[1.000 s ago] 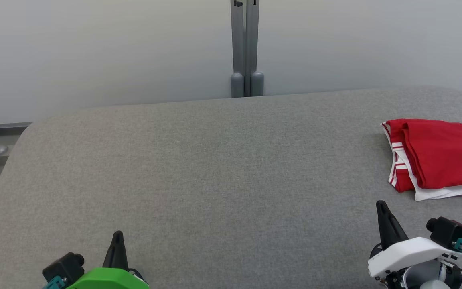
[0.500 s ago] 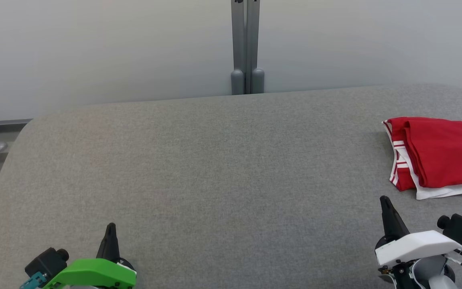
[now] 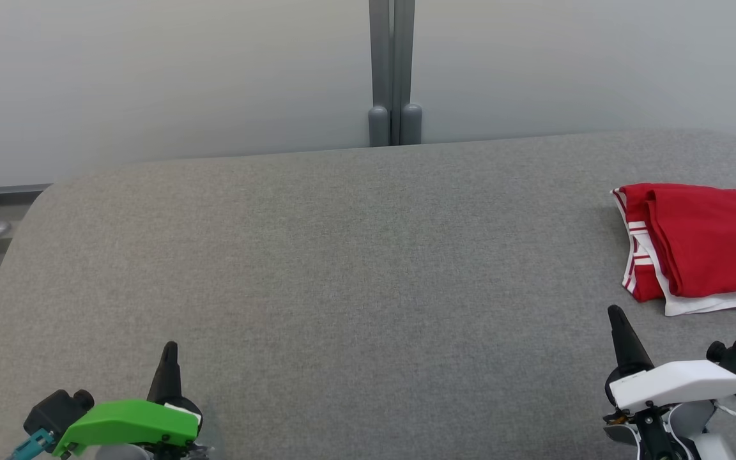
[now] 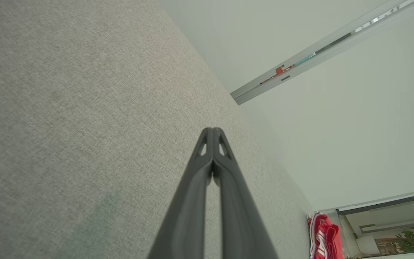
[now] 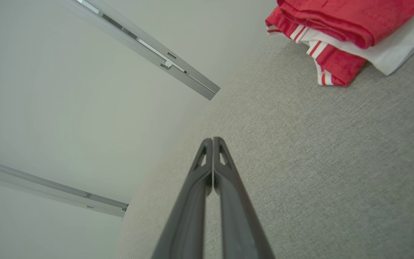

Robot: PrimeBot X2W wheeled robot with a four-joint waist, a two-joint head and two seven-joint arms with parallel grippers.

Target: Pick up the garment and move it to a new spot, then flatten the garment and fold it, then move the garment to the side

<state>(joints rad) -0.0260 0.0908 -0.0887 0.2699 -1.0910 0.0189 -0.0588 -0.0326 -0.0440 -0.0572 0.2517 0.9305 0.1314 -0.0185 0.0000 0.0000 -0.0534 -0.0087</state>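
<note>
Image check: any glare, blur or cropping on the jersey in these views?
Head view: soft even light, no glare; jersey sharp, cut off by the right edge. Left wrist view: strongly tilted, jersey small in the bottom corner. Right wrist view: jersey crisp, cropped at the top.

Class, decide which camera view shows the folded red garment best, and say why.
The head view: the red garment lies folded, most of its top showing, though the frame's right edge crops it. The right wrist view shows its layered edge from low down; the left wrist view, a small distant sliver.
</note>
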